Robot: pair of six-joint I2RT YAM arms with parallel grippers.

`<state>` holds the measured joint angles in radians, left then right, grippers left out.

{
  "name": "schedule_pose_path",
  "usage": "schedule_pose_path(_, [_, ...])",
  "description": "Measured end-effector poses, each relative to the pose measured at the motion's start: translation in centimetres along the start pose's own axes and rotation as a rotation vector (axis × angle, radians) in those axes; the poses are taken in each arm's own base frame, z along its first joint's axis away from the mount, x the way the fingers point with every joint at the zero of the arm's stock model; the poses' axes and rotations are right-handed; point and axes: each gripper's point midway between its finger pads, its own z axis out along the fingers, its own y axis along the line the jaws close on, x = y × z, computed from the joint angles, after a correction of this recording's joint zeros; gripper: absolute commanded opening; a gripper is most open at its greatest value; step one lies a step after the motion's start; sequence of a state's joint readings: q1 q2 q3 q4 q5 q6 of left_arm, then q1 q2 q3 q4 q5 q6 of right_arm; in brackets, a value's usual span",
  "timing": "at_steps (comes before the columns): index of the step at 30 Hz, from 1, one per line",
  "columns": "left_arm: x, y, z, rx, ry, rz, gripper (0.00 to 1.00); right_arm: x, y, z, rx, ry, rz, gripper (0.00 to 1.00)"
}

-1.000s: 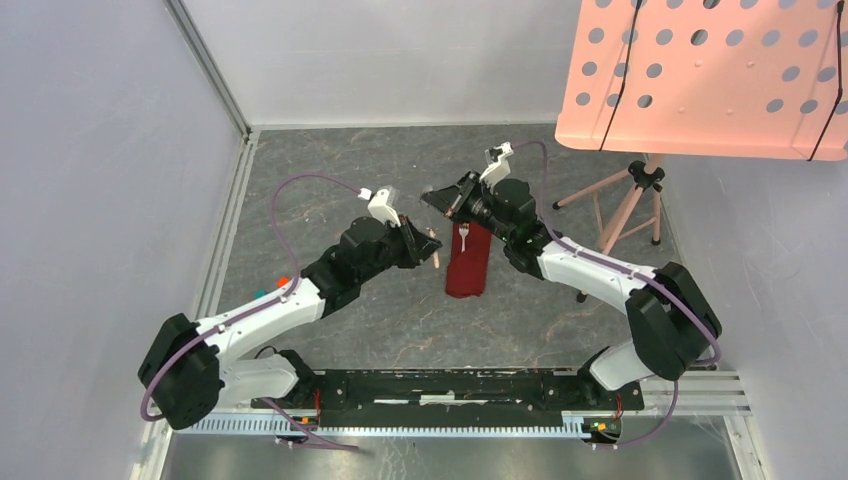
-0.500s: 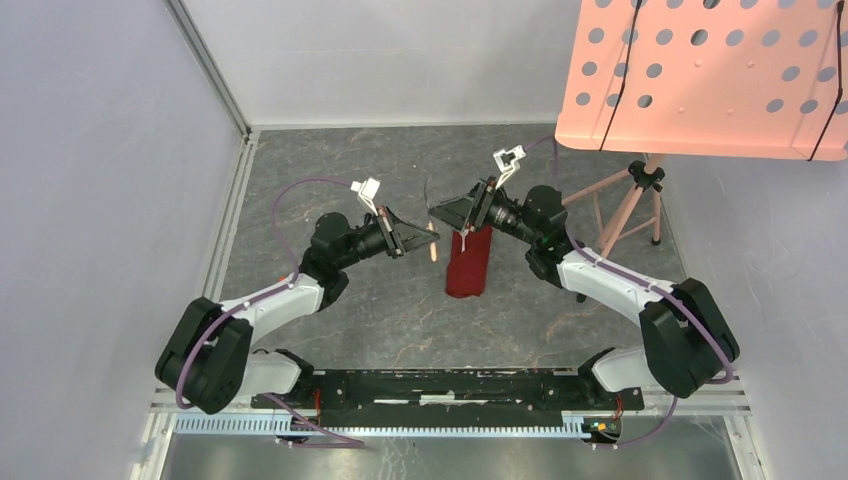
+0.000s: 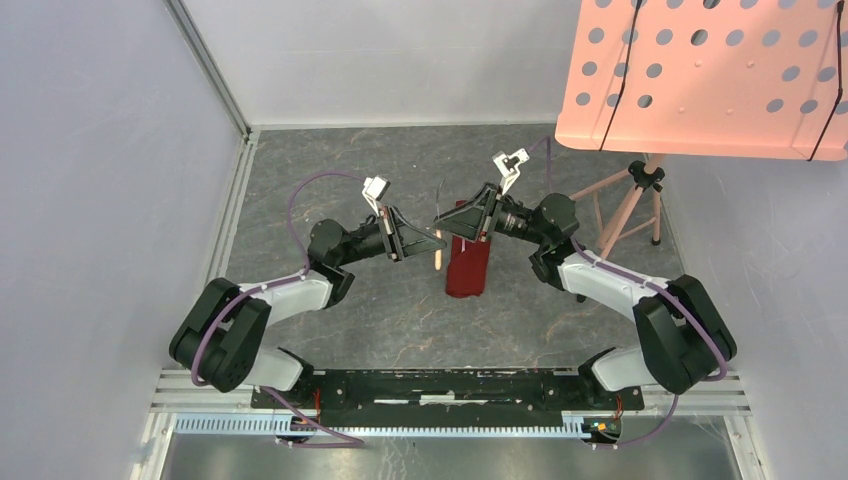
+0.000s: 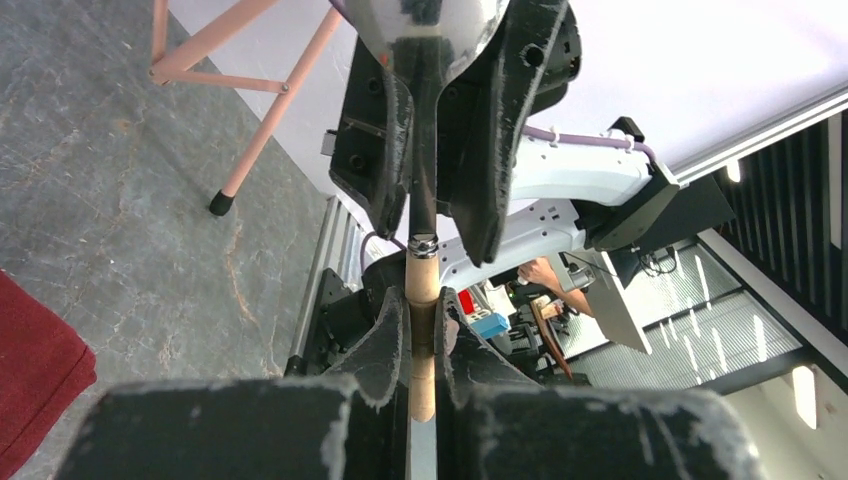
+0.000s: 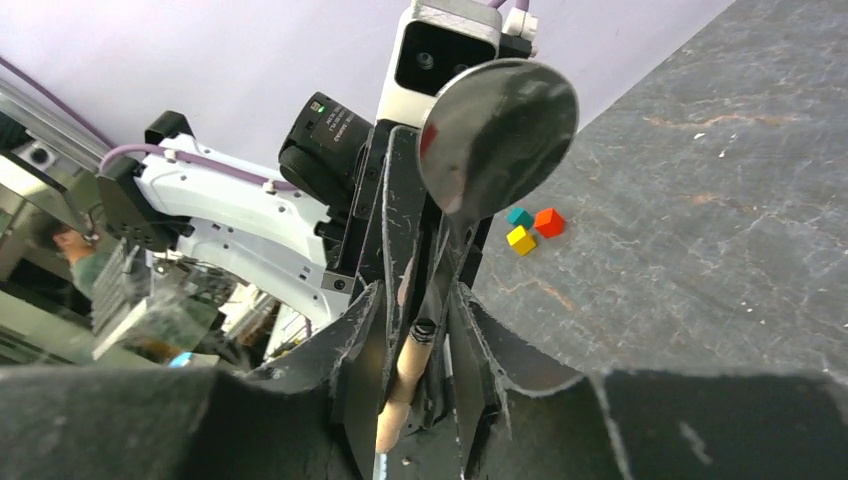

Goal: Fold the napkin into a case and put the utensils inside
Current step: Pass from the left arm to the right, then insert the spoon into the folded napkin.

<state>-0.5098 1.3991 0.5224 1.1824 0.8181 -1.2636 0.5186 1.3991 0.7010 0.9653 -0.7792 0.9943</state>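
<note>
Mid-bench (image 3: 330,180), by far end of folded napkin (image 3: 468,272), both arms meet nose to nose around spoon (image 5: 497,135).

- Left gripper (image 4: 421,325) clamped on wooden handle, bowl end up.
- Right gripper (image 5: 420,345) straddles spoon at top of handle, jaws part-way apart. Cannot tell if it pinches or only flanks.
- Reads as handover (my guess): second grip nearer bowl frees handle end to slide into pouch.
- Napkin lies flat on bench as narrow red pouch, just beside grippers, so travel is short.
</note>
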Motion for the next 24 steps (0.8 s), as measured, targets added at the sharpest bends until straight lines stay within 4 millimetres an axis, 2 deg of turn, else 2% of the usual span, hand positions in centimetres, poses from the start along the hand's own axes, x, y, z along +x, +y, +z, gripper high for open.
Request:
schedule_pose_path(3, [0.1, -0.2, -0.1, 0.011, 0.005, -0.002, 0.02, 0.2, -0.1, -0.1, -0.008, 0.002, 0.028, 0.18])
schedule_pose_path(6, [0.3, -0.4, -0.1, 0.019, 0.015, 0.003, 0.02, 0.2, -0.1, -0.1, -0.009, 0.006, 0.044, 0.13])
schedule_pose_path(8, [0.4, -0.4, -0.1, 0.020, 0.021, 0.003, 0.02, 0.3, -0.1, 0.0, -0.008, 0.008, 0.054, 0.00])
schedule_pose_path(10, [0.5, -0.3, -0.2, 0.017, 0.025, 0.002, 0.06, 0.4, -0.2, 0.0, -0.006, 0.008, 0.069, 0.00])
schedule_pose_path(13, [0.5, 0.1, -0.2, 0.000, 0.025, 0.012, 0.39, 0.5, -0.6, 0.0, 0.004, 0.011, 0.086, 0.00])
schedule_pose_path(15, [0.5, 1.0, -0.3, -0.044, 0.019, -0.002, 0.50, 0.5, -1.1, 0.0, 0.023, 0.009, 0.083, 0.00])
schedule_pose_path(16, [0.5, 1.5, -0.4, -0.074, 0.013, -0.014, 0.63, 0.5, -1.5, 0.0, 0.038, 0.007, 0.074, 0.00])
schedule_pose_path(19, [0.6, 3.1, -1.0, -0.176, -0.020, -0.030, 0.68, -0.1, -4.2, 0.1, 0.160, -0.009, 0.061, 0.00])
schedule_pose_path(24, [2.1, 6.7, -3.5, -0.402, -0.081, -0.047, 0.65, -3.3, -12.2, -0.9, 0.560, -0.057, 0.036, 0.00])
